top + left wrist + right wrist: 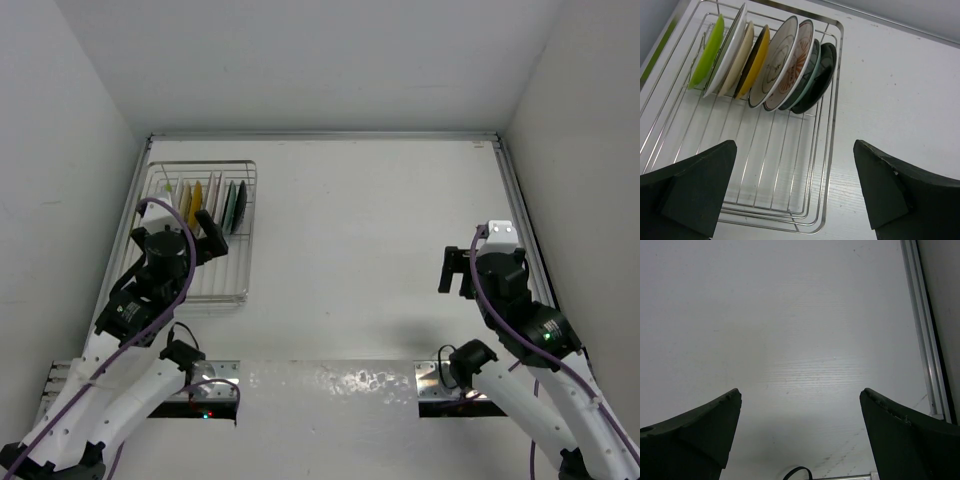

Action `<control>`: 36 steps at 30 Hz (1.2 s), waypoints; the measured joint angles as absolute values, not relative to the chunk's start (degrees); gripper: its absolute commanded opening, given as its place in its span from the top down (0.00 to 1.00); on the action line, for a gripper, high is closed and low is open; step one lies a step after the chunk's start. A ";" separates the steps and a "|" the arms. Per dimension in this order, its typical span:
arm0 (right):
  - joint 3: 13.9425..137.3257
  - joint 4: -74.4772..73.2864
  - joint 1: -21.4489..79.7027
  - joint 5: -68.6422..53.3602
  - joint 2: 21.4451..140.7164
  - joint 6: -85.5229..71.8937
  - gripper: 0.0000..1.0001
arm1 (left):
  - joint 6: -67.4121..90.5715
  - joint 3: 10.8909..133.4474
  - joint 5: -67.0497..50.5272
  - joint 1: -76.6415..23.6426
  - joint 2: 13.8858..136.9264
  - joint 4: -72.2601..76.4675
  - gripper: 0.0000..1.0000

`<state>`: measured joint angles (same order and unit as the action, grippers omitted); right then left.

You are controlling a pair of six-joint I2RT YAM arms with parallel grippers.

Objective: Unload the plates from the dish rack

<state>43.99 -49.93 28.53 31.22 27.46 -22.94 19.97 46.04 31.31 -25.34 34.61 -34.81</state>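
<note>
Top view, dish rack (220, 285): silver-white wire rack in the far left corner of the bench (380, 220), its long side running along the left edge.
Top view, plates (212, 203): a row standing on edge in the far half of the rack, with green, yellow, white and dark rims showing.
Top view, left jaws: spread open above the middle of the rack, just on the near side of the plate row, holding nothing.
Top view, right jaws: open and holding nothing, above the bench near the right edge and well apart from the rack.
Top view, open room: white bench surface runs from the rack's right side across to the right edge.
Left wrist view, plates: eight, packed close together and all tilted the same way.
Left wrist view, plate order: lime green plate (707, 52), white plate (731, 45), cream plate (740, 62), yellow plate (759, 57), white plate with dark lines (776, 60), white plate with a red-brown pattern (796, 62), teal plate (809, 75), dark plate (824, 75).
Left wrist view, rack: grid base and low rounded rim; the part nearest the camera shows only wires.
Left wrist view, left fingers (695, 190): dark and set far apart, with the rack's near rim between them, touching no plate.
Right wrist view, right fingers (695, 435): dark and set wide apart above the white bench.
Right wrist view, edge: a metal rail (927, 340) runs along the right edge of the bench.
</note>
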 measured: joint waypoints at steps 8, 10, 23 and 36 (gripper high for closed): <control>43.99 -50.15 28.53 31.42 27.33 -22.92 0.01 | 19.97 46.04 31.24 -25.34 35.27 -34.52 0.00; 43.99 -50.13 28.53 30.89 27.35 -22.90 0.01 | 19.99 46.15 30.96 -25.34 36.64 -34.48 0.00; 44.21 -51.62 28.53 25.98 30.28 -22.06 0.01 | 20.01 53.45 25.30 -25.34 49.76 -35.31 0.00; 45.17 -51.20 28.53 22.65 29.06 -22.13 0.01 | 18.39 72.64 23.66 -25.28 63.37 -37.52 0.35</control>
